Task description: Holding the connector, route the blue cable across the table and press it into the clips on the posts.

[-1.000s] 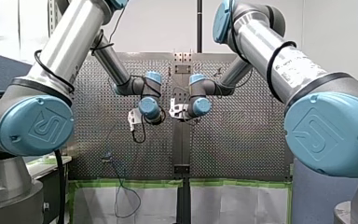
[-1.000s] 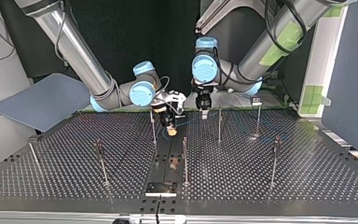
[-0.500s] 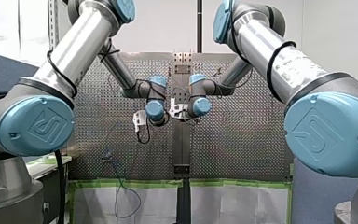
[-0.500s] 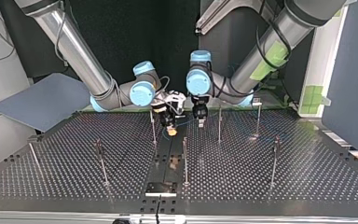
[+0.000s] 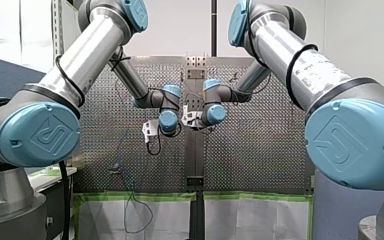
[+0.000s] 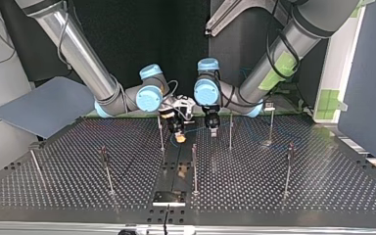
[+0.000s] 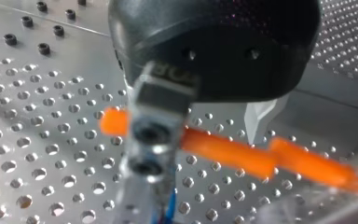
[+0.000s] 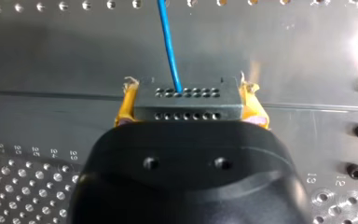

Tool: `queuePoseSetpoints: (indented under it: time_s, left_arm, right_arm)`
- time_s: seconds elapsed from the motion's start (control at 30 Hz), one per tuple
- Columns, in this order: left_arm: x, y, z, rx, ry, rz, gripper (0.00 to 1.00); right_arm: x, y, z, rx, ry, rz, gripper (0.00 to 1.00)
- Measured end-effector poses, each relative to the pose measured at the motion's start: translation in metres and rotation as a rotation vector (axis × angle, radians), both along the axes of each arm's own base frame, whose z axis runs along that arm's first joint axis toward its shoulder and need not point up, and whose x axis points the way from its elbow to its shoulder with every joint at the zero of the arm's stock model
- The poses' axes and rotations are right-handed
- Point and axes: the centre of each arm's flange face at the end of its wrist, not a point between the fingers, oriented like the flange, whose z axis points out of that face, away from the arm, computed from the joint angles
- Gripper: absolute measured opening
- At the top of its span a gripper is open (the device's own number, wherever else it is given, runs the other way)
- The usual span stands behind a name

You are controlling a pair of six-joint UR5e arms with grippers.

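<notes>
In the right wrist view my right gripper is shut on the grey connector, with a yellow pad on each side. The blue cable runs straight out of the connector. In the top view this gripper hangs low over the table's middle strip. My left gripper hangs just beside it, at the blue cable. In the left wrist view my left gripper has its metal finger and pale far finger apart. The blue cable shows beside the metal finger's tip.
Thin posts stand across the perforated table: one beside my right gripper, one beside my left, others nearer the camera. A blurred orange strip crosses behind my left fingers.
My left arm has swung toward the top view's left and come lower, closing in on my right gripper and the cable. My right arm has stayed put with the connector.
</notes>
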Motion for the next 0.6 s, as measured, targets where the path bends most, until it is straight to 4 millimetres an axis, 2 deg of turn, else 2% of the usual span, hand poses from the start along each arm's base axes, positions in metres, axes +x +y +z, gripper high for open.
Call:
queuePoseSetpoints:
  time_s: [0.03, 0.07, 0.1, 0.17, 0.2, 0.27, 0.6]
  left_arm:
    - [-0.0004, 0.0002, 0.0001, 0.002, 0.001, 0.005, 0.47]
    - [-0.0008, 0.0003, 0.0001, 0.003, 0.001, 0.008, 0.40]
    - [-0.0011, 0.0003, 0.0001, 0.005, 0.002, 0.011, 0.40]
    - [-0.0020, 0.0002, 0.0002, 0.009, 0.003, 0.019, 0.20]
    - [-0.0025, 0.0004, 0.0001, 0.011, 0.004, 0.023, 0.20]
    - [-0.0034, 0.0012, -0.0001, 0.015, 0.008, 0.033, 0.00]
    - [-0.0068, 0.0028, 0.0009, -0.001, 0.021, 0.054, 0.00]
  right_arm:
    - [0.0000, -0.0001, 0.0001, 0.000, 0.000, 0.000, 0.00]
    - [-0.0001, -0.0001, 0.0000, 0.000, 0.001, 0.000, 0.00]
    - [-0.0001, -0.0001, 0.0000, -0.001, 0.001, 0.000, 0.00]
    - [-0.0002, -0.0001, 0.0001, 0.000, 0.002, 0.000, 0.00]
    - [-0.0002, 0.0000, 0.0000, 0.000, 0.002, 0.000, 0.00]
    - [-0.0003, -0.0001, 0.0002, 0.000, 0.003, 0.000, 0.00]
    - [-0.0003, 0.0033, 0.0077, 0.001, 0.011, 0.003, 0.00]
